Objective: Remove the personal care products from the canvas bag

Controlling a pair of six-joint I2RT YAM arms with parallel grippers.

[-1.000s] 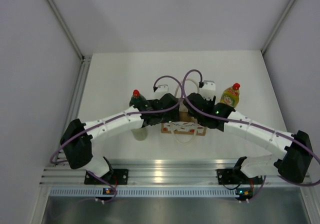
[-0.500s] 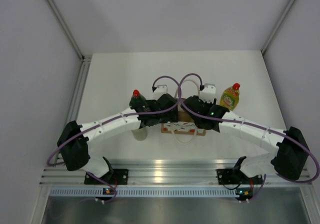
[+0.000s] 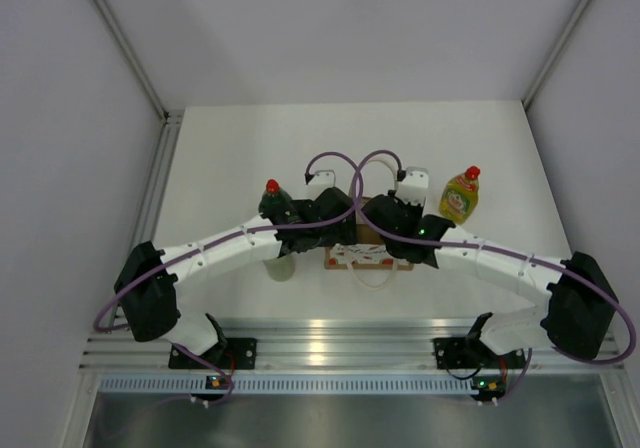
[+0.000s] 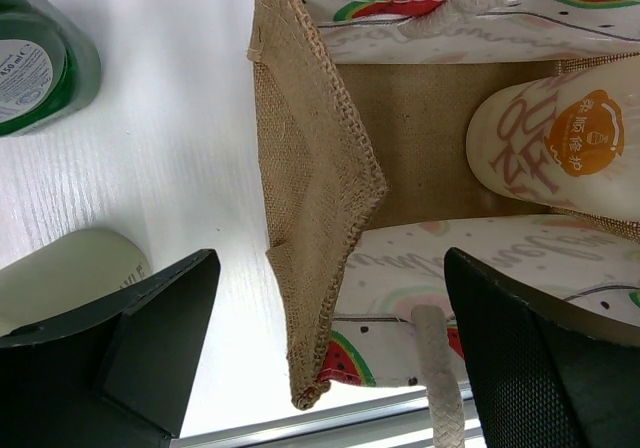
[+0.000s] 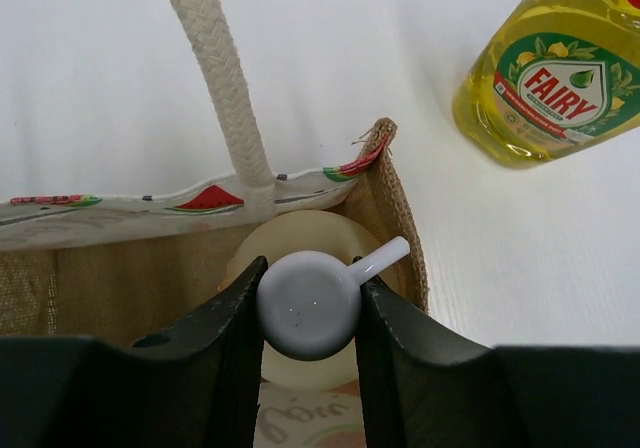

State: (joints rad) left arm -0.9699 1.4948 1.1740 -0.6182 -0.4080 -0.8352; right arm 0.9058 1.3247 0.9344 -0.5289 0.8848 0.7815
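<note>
Both arms reach forward and inward from their bases, elbows flared outward, wrists meeting over the canvas bag [image 3: 368,258] at the middle of the tabletop [image 3: 230,148].

Right claw [image 5: 308,305]: points down into the bag's right end. Its fingers pinch the round white nozzle head of the cream bottle [image 5: 290,236], with the spout poking out toward the bag's corner. The bottle stands upright inside the bag, close against that end wall.

Left claw [image 4: 330,268]: spread wide, pointing down astride the bag's left end wall. One finger is outside over the tabletop, the other above the printed rim. No contact visible.

Outside the bag, on the tabletop:
- Yellow bottle [image 3: 460,193]: upright, to the bag's right.
- Dark green bottle [image 3: 273,200]: upright, to the left, behind the left arm.
- Pale bottle [image 4: 60,278]: just beside the left claw's outer finger.

One rope handle [image 5: 215,78] lies out from the rim over the tabletop.
</note>
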